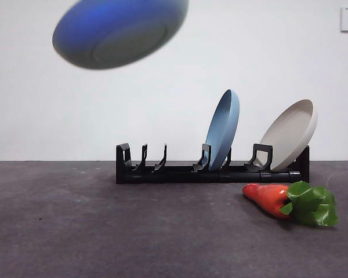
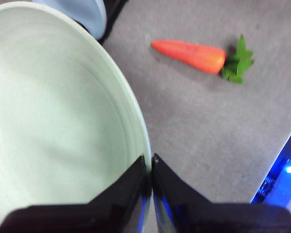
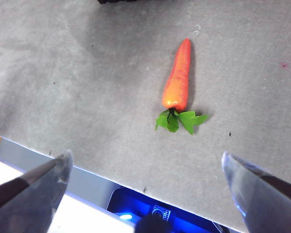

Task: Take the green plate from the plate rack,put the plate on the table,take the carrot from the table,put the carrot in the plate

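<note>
Left wrist view: left gripper (image 2: 150, 167) clamped on green plate (image 2: 53, 116) rim, aloft.

I hold the plate (image 2: 63, 121) by its rim in my left gripper (image 2: 151, 167), up in the air above the table (image 1: 75, 231) and over the left end of the rack (image 1: 211, 172), whose left slots stand empty. Two other plates lean in the rack, one (image 1: 223, 128) in the middle slot and one (image 1: 290, 133) in the right. The carrot (image 1: 290, 202) lies on the table before the rack's right end, leaves to the right, below my waiting right gripper (image 3: 145, 167).
</note>
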Available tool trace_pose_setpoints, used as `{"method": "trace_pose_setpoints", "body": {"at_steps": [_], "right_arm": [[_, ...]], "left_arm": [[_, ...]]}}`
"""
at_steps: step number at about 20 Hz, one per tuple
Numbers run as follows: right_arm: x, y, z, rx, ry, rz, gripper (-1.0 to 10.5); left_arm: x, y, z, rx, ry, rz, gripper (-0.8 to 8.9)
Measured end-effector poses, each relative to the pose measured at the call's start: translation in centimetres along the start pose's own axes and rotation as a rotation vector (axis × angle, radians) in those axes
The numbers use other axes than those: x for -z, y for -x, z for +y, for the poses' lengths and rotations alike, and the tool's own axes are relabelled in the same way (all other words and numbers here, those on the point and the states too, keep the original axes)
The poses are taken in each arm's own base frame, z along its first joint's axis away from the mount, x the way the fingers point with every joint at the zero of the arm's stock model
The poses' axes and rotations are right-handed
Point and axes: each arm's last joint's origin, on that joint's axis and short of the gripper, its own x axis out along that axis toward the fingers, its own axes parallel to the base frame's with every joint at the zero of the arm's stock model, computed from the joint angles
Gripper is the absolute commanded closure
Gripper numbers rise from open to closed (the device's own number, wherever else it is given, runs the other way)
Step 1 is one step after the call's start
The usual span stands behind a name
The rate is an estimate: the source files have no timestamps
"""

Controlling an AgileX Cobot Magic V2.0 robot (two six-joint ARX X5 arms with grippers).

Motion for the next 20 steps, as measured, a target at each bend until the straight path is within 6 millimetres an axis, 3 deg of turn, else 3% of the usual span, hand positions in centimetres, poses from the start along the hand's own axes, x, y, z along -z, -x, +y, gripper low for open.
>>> {"method": "trace_pose_setpoints", "body": {"at_steps": [4,7,14,20], "right_arm": [[0.0,0.0,0.0,0.000,0.000,0.000,3.8],[0.0,0.0,0.0,0.000,0.000,0.000,3.8],[0.0,0.0,0.0,0.000,0.000,0.001,3.8],[-0.1,-0.1,0.0,0.000,-0.002,0.004,3.8]], "left_arm": [[2.4,-6.3,-3.8,-0.014,-0.048,0.089,8.19],[4.1,-9.9,-6.0,-0.010,-0.071,0.063,8.20],[7.6,-14.2,-8.0,-0.013,-0.086,0.034,8.20],[7.9,-17.0,-8.9,0.024,-0.147,0.048,8.21]]}}
